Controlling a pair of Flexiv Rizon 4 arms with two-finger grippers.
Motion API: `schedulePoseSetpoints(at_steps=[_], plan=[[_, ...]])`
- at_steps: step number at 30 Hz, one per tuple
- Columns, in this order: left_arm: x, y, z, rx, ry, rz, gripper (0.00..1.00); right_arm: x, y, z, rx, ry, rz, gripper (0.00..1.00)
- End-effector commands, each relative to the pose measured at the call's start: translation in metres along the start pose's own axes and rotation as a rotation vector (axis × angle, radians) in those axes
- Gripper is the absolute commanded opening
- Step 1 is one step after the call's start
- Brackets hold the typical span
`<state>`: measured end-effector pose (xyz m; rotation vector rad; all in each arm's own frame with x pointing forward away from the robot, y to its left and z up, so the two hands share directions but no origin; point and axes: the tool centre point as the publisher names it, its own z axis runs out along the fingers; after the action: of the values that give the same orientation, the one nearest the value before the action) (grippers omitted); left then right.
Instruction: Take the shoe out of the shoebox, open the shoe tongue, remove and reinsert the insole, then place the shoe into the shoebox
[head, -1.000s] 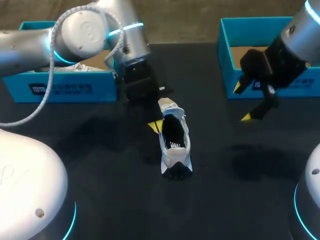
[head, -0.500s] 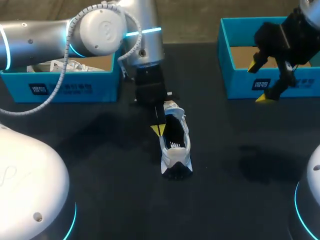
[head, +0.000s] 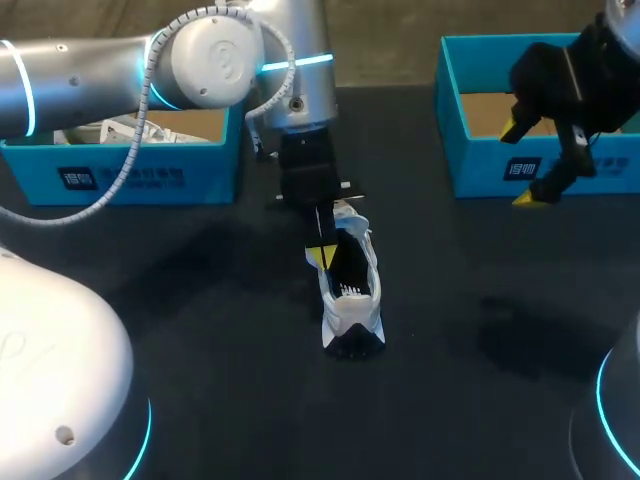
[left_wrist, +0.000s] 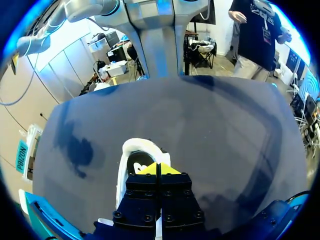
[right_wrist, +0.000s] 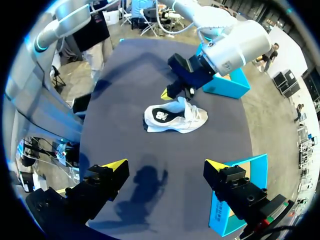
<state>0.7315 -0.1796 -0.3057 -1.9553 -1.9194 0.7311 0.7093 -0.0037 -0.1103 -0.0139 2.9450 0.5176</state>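
Shoe (head: 350, 290) lay mid-table; left gripper (head: 322, 256), pressed together, sat at its 11 o'clock rim. Right gripper (head: 520, 165), spread wide, hung at 2 o'clock over shoebox (head: 480, 178).

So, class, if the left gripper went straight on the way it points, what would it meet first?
The left gripper would meet the white shoe, probably inside its opening; depth is unclear.

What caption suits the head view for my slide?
Left gripper, shut, at the white shoe; right gripper open by the right shoebox.
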Motion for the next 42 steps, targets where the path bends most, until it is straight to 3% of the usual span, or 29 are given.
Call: schedulePoseSetpoints(at_steps=[1,4,9,19,30,42], plan=[[0.0,0.0,0.0,-0.002,0.002,0.0,0.0,0.0,0.0,0.001,0.0,0.001,0.0,1.0],[-0.002,0.001,0.001,-0.007,0.025,0.001,0.0,0.0,0.0,0.001,0.0,0.001,0.0,1.0],[-0.014,0.009,0.003,-0.089,0.085,0.001,0.0,0.0,0.0,0.001,0.0,0.001,0.0,1.0],[-0.026,0.026,0.018,-0.198,0.099,0.011,0.0,0.0,0.0,0.001,0.0,0.001,0.0,1.0],[-0.024,0.034,0.039,-0.37,0.04,-0.046,0.0,0.0,0.0,0.001,0.0,0.001,0.0,1.0],[-0.02,0.054,0.059,-0.382,0.073,-0.112,0.0,0.0,0.0,0.001,0.0,0.001,0.0,1.0]])
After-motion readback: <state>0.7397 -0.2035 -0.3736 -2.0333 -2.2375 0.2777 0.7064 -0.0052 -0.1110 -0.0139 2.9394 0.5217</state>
